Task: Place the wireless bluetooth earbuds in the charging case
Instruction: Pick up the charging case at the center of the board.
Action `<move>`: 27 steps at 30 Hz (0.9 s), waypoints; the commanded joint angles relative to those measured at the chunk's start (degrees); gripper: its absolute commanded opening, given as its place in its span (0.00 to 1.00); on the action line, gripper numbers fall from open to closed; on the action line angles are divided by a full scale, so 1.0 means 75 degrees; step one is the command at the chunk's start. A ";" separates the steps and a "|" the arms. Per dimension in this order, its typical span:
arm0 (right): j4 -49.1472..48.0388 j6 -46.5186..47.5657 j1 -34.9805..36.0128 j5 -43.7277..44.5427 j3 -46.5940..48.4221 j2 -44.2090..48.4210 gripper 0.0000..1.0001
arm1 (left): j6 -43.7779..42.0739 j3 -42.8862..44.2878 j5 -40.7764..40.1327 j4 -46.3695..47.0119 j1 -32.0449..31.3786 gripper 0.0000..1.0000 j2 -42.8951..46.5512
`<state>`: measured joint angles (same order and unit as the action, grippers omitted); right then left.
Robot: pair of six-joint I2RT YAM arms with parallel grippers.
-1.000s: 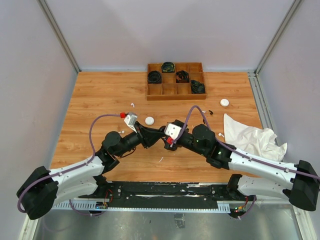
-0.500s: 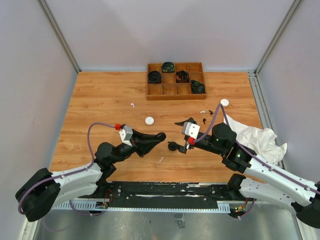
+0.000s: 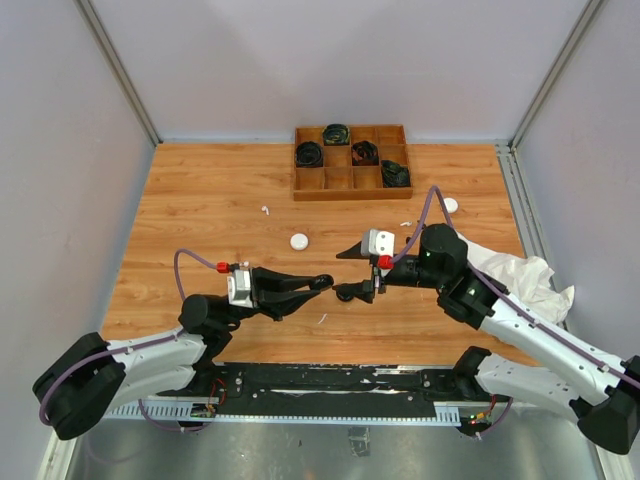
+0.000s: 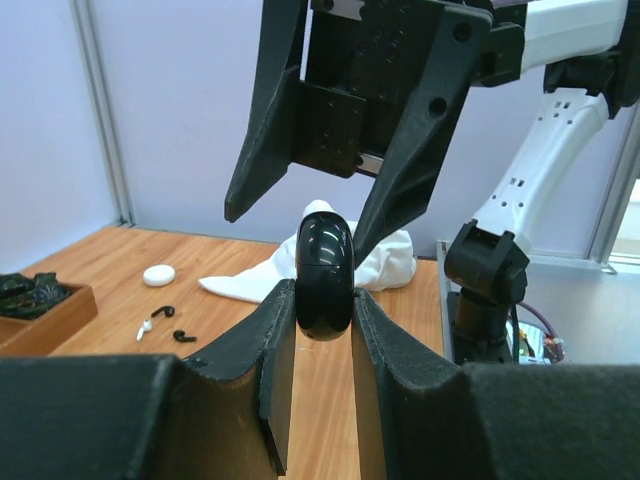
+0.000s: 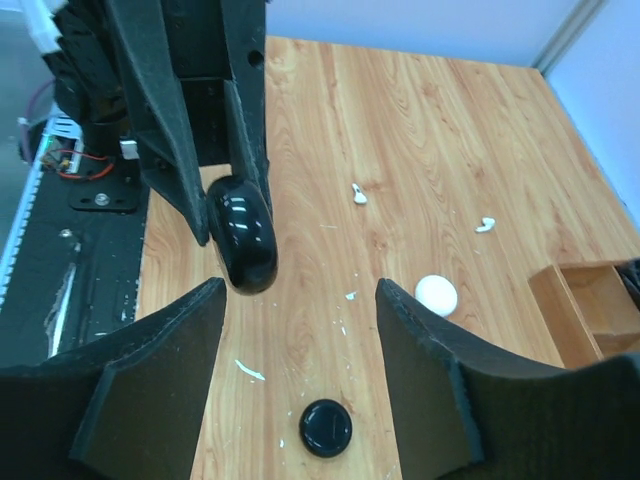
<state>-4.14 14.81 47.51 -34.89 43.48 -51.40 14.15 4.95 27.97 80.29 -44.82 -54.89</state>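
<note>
Fingers [image 4: 268, 350] of the left gripper [image 3: 322, 283] are shut tight on a shiny black charging case [image 4: 325, 275]. They press on its two flat sides and hold it up above the table [image 3: 200, 200]. The right gripper [image 5: 300, 295] faces it from the other side. Its fingers are spread wide apart and hold nothing. The black case sits just in front of the gap between them and touches neither finger.

Under the right gripper, a flat black round piece [image 5: 326, 428] lies on the wooden table. A bit farther and to the left is a white round case [image 3: 299, 241]. Farther and more to the left lies one white earbud [image 3: 265, 211].

Off to the right, near the right arm, are another small white earbud [image 4: 145, 325] and two black earbuds [image 4: 165, 312]. They all lie loose on the table. A second white case [image 3: 450, 205] lies just beyond them. A crumpled white cloth [image 3: 515, 280] lies by the right edge.

At the far side stands a wooden tray [image 3: 350, 195]. Coiled black cables [image 3: 309, 154] sit in some of its boxes.
</note>
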 commanded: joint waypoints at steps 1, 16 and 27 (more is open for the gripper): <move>0.0259 -0.0182 -0.0122 -0.1123 0.0570 -0.0114 0.61 | -0.0256 0.0008 0.0385 0.0588 -0.0059 0.00 -0.0052; 0.0809 -0.0125 -0.0123 -0.2098 0.1140 -0.0810 0.45 | -0.0082 0.0119 0.0525 0.0670 -0.0059 0.00 -0.0037; 0.1667 0.0197 -0.0135 -0.1994 0.1655 -0.1091 0.20 | -0.0323 0.0278 0.0492 -0.0412 -0.0062 0.14 0.0100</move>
<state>5.08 15.16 47.18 -49.36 52.64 -58.89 13.47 5.34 31.79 81.60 -44.82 -55.05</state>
